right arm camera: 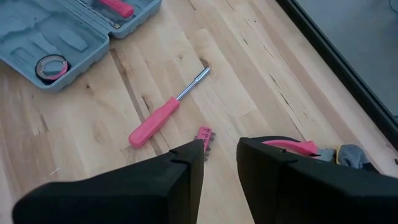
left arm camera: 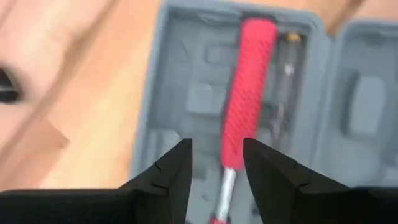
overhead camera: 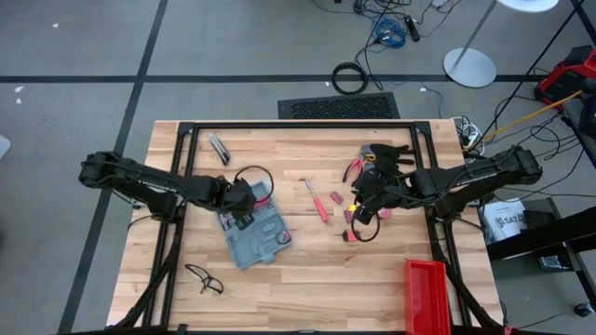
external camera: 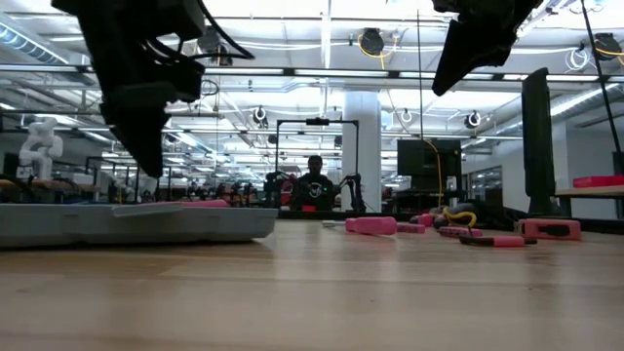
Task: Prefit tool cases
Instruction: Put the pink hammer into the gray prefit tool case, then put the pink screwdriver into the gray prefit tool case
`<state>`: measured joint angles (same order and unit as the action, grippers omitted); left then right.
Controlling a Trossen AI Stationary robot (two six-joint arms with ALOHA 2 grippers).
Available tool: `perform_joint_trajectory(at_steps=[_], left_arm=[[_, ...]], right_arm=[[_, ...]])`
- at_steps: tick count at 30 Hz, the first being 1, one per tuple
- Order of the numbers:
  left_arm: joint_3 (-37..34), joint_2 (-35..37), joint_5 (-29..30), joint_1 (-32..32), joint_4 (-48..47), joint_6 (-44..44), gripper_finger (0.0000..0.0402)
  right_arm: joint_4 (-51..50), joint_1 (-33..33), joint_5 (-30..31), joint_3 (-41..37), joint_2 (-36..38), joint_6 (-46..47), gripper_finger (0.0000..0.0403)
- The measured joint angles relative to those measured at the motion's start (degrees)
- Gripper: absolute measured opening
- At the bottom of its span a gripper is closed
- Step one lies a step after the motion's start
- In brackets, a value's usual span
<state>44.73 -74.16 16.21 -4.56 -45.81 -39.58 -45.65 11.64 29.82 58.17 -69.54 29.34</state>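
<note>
The tool case point(overhead camera: 252, 231) lies open toward the counter's point(overhead camera: 307, 279) left edge, one red-handled tool point(left arm camera: 247, 93) already seated, and the left claw point(left arm camera: 216, 165) hovers released above it. The right claw point(right arm camera: 220, 152), released and empty, hangs to the right of the loose screwdriver point(right arm camera: 163, 116) mid-counter.

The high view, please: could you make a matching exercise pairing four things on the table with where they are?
Things:
1. tool case
2. red bin
3. safety glasses
4. loose red screwdriver

Places:
A. right front table corner
B. table middle, between the grippers
C. open, under the left gripper
D. table front, beyond the case

Pairs: 1-C, 2-A, 3-D, 4-B
</note>
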Motion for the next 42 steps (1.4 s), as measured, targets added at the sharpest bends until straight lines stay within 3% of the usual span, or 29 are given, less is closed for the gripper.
perform_joint_trajectory(at_steps=[6,12,16,26,32,38,42], left_arm=[[0.00,-3.32,-2.50,3.39,4.38,5.42,0.0147],[-2.20,-10.76,-7.13,3.83,7.66,5.45,0.0121],[-1.57,-11.75,-9.02,3.79,7.88,5.54,0.0108],[7.62,2.42,-8.45,3.87,7.29,13.30,0.0106],[12.83,10.71,1.83,3.85,4.77,18.21,0.0106],[13.84,19.65,8.66,3.85,3.98,21.03,0.0106],[13.81,22.80,10.67,3.69,2.79,21.06,0.0106]], right_arm=[[0.00,0.11,-0.14,0.00,0.00,0.00,0.0084],[-0.03,0.11,-0.13,0.00,0.00,-0.02,0.0084],[-0.15,0.11,-0.17,0.00,0.00,-0.33,0.0084],[-0.19,0.09,-1.18,0.00,0.00,0.57,0.0084],[3.24,-3.01,-2.73,0.00,-0.69,3.87,0.0084],[12.39,-11.31,-12.40,0.00,-7.07,-1.82,0.0085],[19.58,-16.60,-25.18,0.85,-15.33,-5.66,0.0101]])
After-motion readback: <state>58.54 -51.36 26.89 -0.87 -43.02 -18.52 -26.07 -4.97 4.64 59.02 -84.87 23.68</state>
